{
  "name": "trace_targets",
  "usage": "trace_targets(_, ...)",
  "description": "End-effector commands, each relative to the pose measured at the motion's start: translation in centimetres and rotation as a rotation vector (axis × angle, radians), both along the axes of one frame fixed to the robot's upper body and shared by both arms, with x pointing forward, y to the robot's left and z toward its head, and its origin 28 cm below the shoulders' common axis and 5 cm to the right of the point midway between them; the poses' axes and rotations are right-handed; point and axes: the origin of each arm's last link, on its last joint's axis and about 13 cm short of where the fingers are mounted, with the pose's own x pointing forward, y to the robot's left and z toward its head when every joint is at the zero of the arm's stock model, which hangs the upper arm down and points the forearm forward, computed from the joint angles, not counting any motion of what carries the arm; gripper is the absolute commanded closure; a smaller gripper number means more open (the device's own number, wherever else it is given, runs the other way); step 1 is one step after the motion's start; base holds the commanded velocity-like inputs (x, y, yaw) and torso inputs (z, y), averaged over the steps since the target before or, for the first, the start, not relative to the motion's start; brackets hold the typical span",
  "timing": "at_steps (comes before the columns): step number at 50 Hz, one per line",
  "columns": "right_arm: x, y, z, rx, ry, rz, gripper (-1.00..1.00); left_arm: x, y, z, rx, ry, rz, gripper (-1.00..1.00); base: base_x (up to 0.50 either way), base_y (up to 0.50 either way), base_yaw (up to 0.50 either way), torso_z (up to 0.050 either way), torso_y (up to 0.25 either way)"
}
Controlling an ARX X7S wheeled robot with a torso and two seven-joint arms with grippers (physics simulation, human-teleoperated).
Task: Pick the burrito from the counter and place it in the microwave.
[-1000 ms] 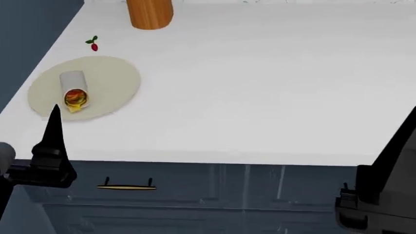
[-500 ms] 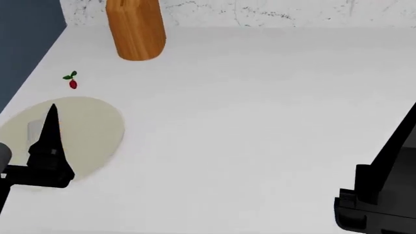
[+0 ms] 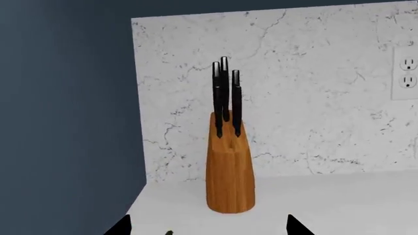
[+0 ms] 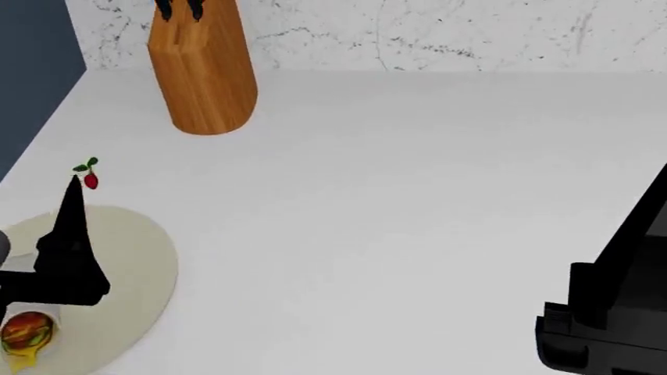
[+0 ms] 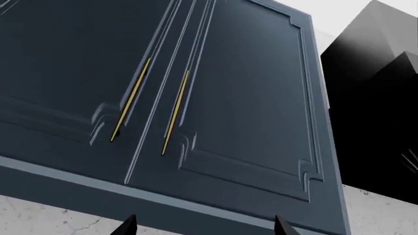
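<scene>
Burrito low on my left, not yet in hand.

The burrito [image 4: 25, 336] lies on the beige plate [image 4: 125, 273] at the counter [image 4: 417, 195] edge — filling end toward me, just below my left gripper [image 4: 71, 234], the nearer arm. Its length is mostly hidden or cut off, so the axis is unclear. In both wrist views the fingertips stand apart, holding nothing — my right gripper [image 5: 202, 226] points up at cabinets.
</scene>
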Motion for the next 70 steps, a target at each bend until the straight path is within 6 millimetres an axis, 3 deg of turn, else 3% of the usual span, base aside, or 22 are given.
trace_targets(1, -0.1, 0.1, 0.3, -0.021, -0.034, 0.025, -1.0, -2.0, 0.3, 0.6, -0.046, 0.147, 0.047, -1.0, 0.0, 0.0, 0.0, 0.0, 0.0)
trace_targets(19, -0.2, 0.2, -0.2, -0.013, -0.037, 0.03, -1.0, -4.0, -0.1, 0.7, -0.049, 0.355, 0.181, -1.0, 0.0, 0.0, 0.0, 0.0, 0.0)
trace_targets(42, -0.2, 0.2, -0.1, -0.012, -0.035, 0.033, -1.0, -2.3, 0.4, -2.4, -0.089, 0.487, 0.217, -1.0, 0.0, 0.0, 0.0, 0.0, 0.0)
trace_targets(70, -0.2, 0.2, -0.3, -0.02, -0.028, 0.033, -1.0, -0.6, 0.7, -4.4, -0.119, 0.56, 0.216, -1.0, 0.0, 0.0, 0.0, 0.0, 0.0)
